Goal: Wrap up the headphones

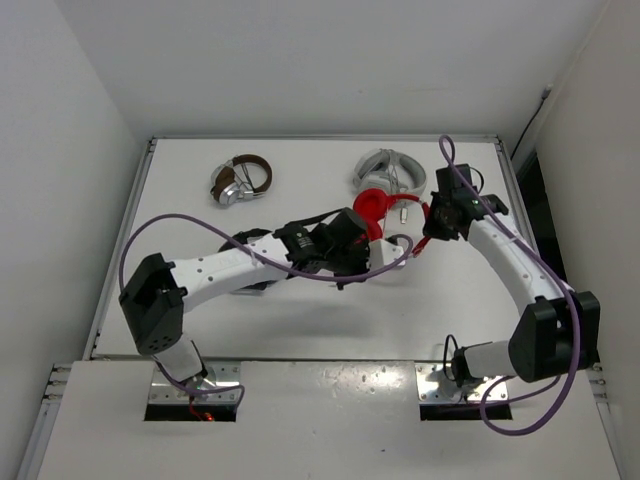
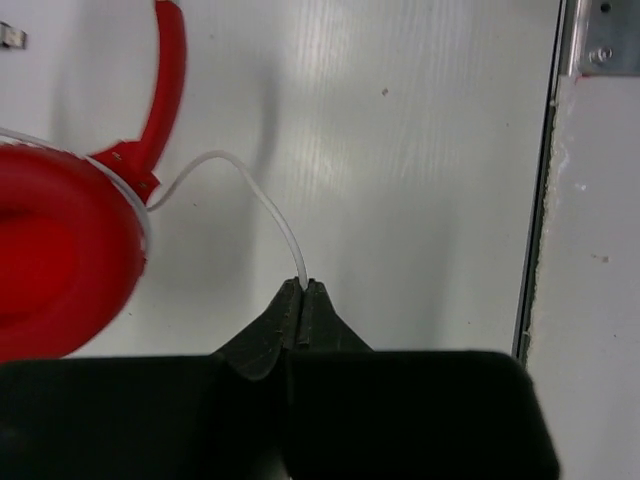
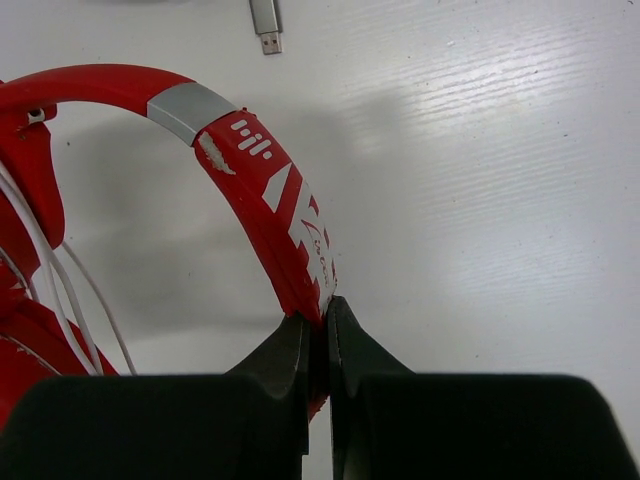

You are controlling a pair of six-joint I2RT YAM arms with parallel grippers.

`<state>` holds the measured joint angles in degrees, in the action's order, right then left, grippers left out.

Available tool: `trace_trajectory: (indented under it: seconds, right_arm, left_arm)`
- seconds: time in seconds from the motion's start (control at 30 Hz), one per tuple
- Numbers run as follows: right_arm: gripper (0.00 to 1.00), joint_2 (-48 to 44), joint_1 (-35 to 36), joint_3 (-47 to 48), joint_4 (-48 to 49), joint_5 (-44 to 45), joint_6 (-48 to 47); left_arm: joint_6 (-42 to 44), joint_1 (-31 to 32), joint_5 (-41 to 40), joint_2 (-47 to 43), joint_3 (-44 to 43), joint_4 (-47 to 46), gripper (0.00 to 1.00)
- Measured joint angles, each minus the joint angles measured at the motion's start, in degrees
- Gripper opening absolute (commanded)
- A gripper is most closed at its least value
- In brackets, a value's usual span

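Observation:
The red headphones [image 1: 378,205] are held up above the back middle of the table, between my two grippers. My left gripper [image 2: 303,287] is shut on their thin white cable [image 2: 250,188], which curves from the fingertips to the round red earcup [image 2: 60,260] at the left of that view. In the top view the left gripper [image 1: 365,255] sits just in front of the earcup. My right gripper [image 3: 322,315] is shut on the red headband [image 3: 270,190], near its white lettering. Loops of white cable [image 3: 50,270] lie at the left of the right wrist view. In the top view the right gripper [image 1: 428,232] is at the headphones' right side.
White-grey headphones [image 1: 385,165] lie just behind the red ones. Brown and silver headphones [image 1: 240,182] lie at the back left. A metal USB plug [image 3: 265,20] lies beyond the headband. The table's metal edge [image 2: 545,200] runs to the right of the left gripper.

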<state>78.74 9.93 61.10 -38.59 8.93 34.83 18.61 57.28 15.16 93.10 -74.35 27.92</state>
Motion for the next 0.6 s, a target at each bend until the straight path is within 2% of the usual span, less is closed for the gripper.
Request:
trace_trajectory:
  seconds: [0.2, 0.6]
  right_arm:
    - [0.0, -0.4, 1.4, -0.4, 0.8, 2.0, -0.4]
    - [0.0, -8.4, 5.1, -5.6, 4.0, 3.0, -5.4]
  left_arm:
    - [-1.0, -1.0, -0.5, 1.4, -5.6, 0.1, 0.0]
    - [-3.9, -8.5, -4.2, 1.4, -9.7, -1.3, 0.0]
